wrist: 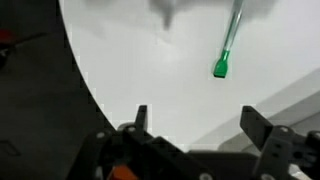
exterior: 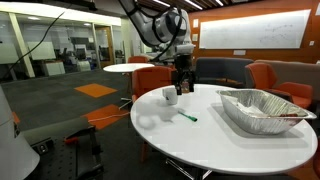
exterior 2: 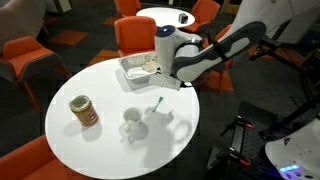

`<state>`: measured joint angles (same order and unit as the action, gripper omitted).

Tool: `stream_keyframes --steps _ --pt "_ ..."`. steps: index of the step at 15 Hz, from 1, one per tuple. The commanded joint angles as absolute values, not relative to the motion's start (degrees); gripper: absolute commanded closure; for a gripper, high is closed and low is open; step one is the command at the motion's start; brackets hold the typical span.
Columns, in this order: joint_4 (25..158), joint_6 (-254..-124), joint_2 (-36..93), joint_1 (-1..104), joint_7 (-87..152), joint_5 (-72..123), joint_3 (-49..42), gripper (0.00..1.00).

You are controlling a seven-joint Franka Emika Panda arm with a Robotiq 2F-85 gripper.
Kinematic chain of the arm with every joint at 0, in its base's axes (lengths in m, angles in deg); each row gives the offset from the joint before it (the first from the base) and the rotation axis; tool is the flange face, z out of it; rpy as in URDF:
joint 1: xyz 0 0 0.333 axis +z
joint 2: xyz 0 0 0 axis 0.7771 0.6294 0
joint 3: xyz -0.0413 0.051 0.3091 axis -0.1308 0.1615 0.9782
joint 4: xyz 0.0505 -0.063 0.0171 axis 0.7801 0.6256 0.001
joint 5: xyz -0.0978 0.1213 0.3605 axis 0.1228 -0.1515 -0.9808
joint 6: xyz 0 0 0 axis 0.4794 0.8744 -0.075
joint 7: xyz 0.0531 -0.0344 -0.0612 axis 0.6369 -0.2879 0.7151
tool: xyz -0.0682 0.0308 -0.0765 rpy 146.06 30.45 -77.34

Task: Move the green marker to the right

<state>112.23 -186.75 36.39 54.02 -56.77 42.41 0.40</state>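
The green marker (exterior: 187, 117) lies flat on the white round table (exterior: 230, 145), between the white mug (exterior: 170, 96) and the foil tray (exterior: 262, 108). It also shows in an exterior view (exterior 2: 157, 103) and in the wrist view (wrist: 226, 50), where its thick green end points toward me. My gripper (exterior: 181, 85) hangs above the table a little beyond the marker, also in an exterior view (exterior 2: 172, 82). Its two fingers are spread wide with nothing between them in the wrist view (wrist: 200, 122). It touches nothing.
A tan jar (exterior 2: 83, 111) stands on the table (exterior 2: 100, 140) apart from the mug (exterior 2: 132, 120). The foil tray (exterior 2: 140, 67) sits near the table edge. Orange chairs (exterior 2: 135, 35) and another round table (exterior: 130, 68) stand around.
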Motion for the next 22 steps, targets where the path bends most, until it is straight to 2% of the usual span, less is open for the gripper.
stream_keyframes --steps 1,8,14,22 --pt "105.5 -179.7 41.7 56.5 -59.8 34.6 -2.5 0.00" --pt "94.2 -171.1 50.9 54.2 -61.0 17.3 -4.1 0.00" --pt "91.1 -181.0 55.8 56.6 -57.4 20.5 -6.7 0.00" --pt "91.7 -187.3 58.8 60.0 -57.8 25.7 -9.1 0.00"
